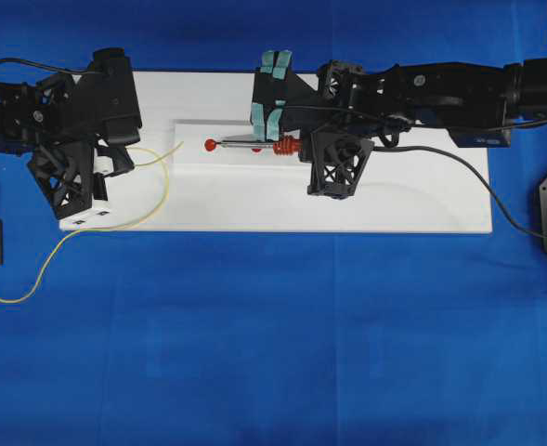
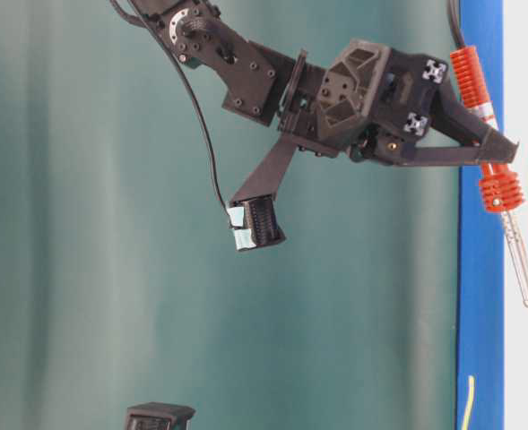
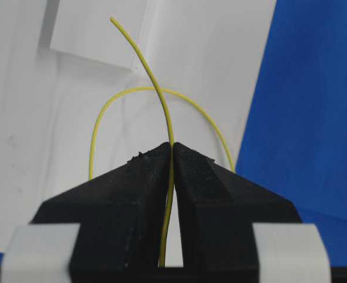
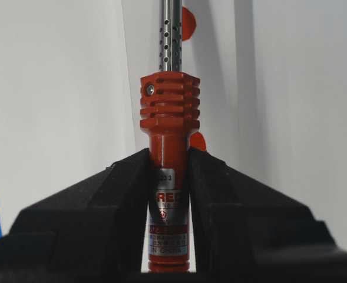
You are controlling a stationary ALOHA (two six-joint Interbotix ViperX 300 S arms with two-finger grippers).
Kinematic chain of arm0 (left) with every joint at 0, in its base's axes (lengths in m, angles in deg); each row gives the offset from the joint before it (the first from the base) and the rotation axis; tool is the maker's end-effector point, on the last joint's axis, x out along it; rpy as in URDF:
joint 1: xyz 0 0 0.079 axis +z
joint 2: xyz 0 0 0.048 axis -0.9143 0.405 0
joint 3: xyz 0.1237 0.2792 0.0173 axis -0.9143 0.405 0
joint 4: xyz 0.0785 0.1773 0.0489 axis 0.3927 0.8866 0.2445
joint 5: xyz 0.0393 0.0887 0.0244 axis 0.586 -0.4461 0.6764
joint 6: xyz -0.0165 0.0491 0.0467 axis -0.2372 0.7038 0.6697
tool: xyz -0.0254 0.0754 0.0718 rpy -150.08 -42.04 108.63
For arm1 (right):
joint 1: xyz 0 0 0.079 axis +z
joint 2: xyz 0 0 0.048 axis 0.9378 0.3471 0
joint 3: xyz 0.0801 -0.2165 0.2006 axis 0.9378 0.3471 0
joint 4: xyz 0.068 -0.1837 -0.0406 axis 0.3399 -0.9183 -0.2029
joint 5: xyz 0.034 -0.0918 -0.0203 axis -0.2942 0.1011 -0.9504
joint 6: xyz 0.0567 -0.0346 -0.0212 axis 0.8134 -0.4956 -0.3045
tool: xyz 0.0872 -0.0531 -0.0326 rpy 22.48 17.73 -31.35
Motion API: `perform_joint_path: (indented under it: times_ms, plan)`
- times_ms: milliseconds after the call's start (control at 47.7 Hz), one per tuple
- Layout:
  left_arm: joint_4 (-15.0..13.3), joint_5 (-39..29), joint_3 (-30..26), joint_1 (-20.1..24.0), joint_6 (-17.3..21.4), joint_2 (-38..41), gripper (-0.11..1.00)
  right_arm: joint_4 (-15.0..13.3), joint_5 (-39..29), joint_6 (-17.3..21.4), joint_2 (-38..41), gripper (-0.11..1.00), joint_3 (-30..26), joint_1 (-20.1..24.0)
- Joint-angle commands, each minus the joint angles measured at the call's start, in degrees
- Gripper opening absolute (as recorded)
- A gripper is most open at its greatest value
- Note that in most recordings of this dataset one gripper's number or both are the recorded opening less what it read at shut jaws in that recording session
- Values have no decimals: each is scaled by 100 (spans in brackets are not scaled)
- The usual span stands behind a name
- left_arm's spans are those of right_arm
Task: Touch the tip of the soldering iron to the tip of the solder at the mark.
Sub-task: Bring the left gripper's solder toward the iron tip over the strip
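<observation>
Yellow wire solder (image 3: 161, 112) pinched in left gripper (image 3: 172, 154); right gripper (image 4: 168, 162) clamps ribbed red soldering iron (image 4: 168, 112).

L gripper (image 3: 172, 154) jaws clamped, R gripper (image 4: 168, 158) likewise

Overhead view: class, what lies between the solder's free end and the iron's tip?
Only white board with a red dot between the thin yellow solder wire and the red-handled soldering iron.

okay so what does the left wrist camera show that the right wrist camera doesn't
Only the left wrist view shows the left gripper shut on the solder, whose free end arcs up over the white board. Only the right wrist view shows the right gripper shut on the soldering iron by its red handle. Both show the white board and some blue cloth.
</observation>
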Motion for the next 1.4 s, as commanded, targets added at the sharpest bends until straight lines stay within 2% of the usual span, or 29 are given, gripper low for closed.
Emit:
perform_joint_path:
  times_ms: [0,314,461,733,901,1382]
  plan:
    - [9,18,-97,-9,-18,-26,2,-70,-35,26,-334,6,-18,9]
    - [9,18,-97,-18,-35,-18,2,-88,-211,62,-1222,6,668,9]
    - [9,18,-105,-9,-35,-9,2,-88,-264,193,-1485,6,949,9]
    - [9,35,-211,-18,-35,114,2,-123,-246,237,-1556,6,1037,9]
    - [9,53,-554,-18,-18,448,2,-149,-237,237,-1538,6,1020,9]
    - [9,18,-1819,-26,53,2153,2,-149,-229,237,-1529,6,1063,9]
